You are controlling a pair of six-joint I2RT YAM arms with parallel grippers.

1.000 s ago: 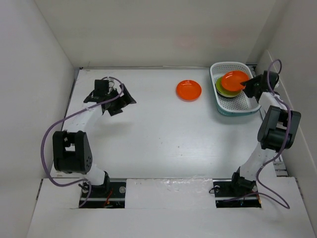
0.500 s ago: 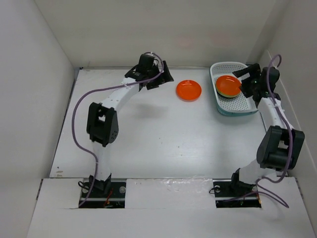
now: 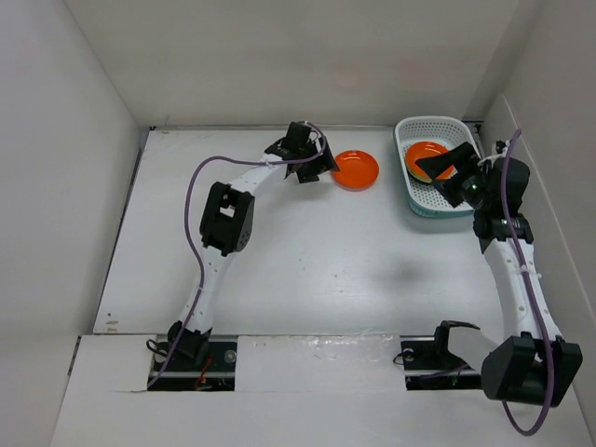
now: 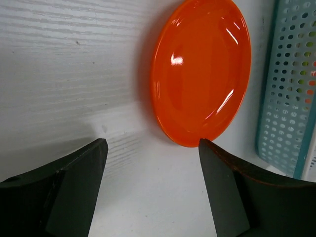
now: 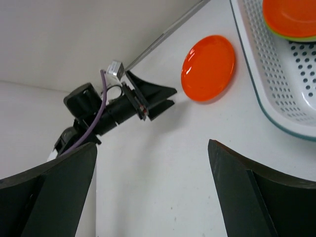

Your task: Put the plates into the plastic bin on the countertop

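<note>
One glossy orange plate [image 3: 355, 169] lies flat on the white countertop [image 3: 279, 251], left of the plastic bin [image 3: 419, 207]. My left gripper [image 3: 321, 166] is open and empty, low at the plate's left rim. In the left wrist view the plate [image 4: 200, 74] sits just beyond the open gripper [image 4: 152, 145], with the bin wall [image 4: 289, 98] behind. A second orange plate [image 3: 426, 155] lies in the bin on a lime green plate [image 5: 289, 38]. My right gripper [image 3: 445, 177] is open and empty, raised over the bin's near part. The other plates are hidden or out of view.
White walls bound the countertop on the left, back and right. The bin stands in the back right corner against the right wall. The right wrist view shows the left gripper [image 5: 163, 98] beside the loose orange plate [image 5: 207, 67] and the bin rim [image 5: 249, 54].
My left arm swung from the far left across to the loose orange plate. My right gripper let its orange plate go onto the green one in the bin and drew back, open.
</note>
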